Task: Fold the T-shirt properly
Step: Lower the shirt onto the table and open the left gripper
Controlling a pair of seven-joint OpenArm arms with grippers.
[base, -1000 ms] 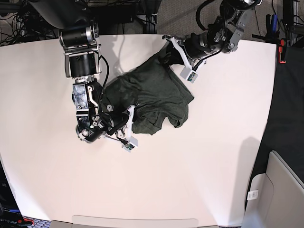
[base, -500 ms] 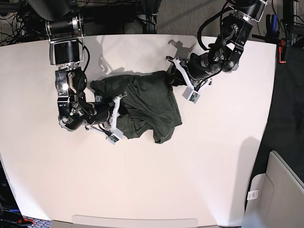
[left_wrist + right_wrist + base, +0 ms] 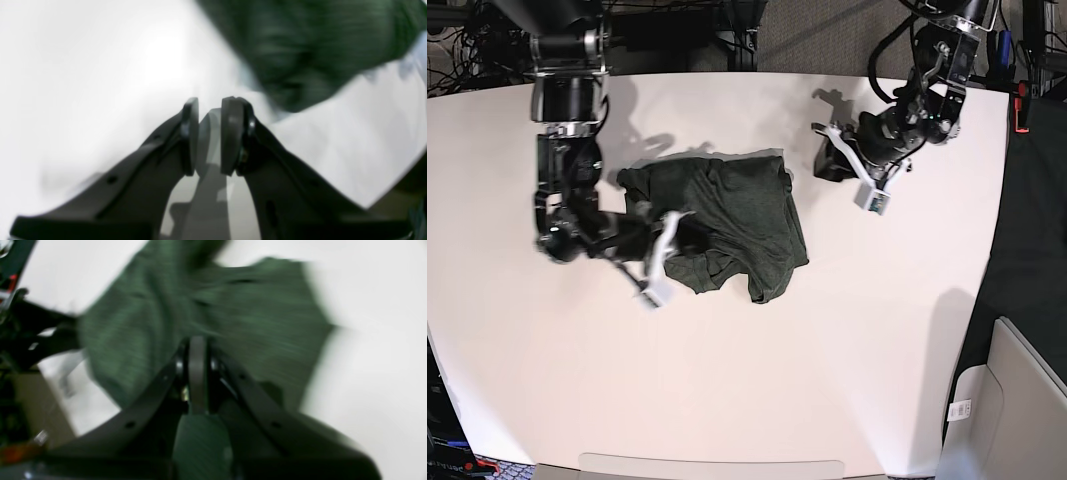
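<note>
While no writing is legible, the crumpled dark olive-green knit T-shirt (image 3: 727,225) lies centre-left on the white table (image 3: 827,370). Above its left part the right gripper (image 3: 670,248) holds nothing, pads pressed together. Upper right, the left gripper (image 3: 827,150) holds nothing, jaws slightly parted.

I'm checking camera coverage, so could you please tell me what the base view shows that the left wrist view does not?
Only base: the right gripper at the dark olive-green knit T-shirt, the whole crumpled garment, floor and cables. Only left wrist: the left gripper close up, jaws slightly apart with nothing between. Both: the white table and shirt fabric.

bare table (image 3: 827,380) all around, T-shirt (image 3: 737,215) bunched mid-table
</note>
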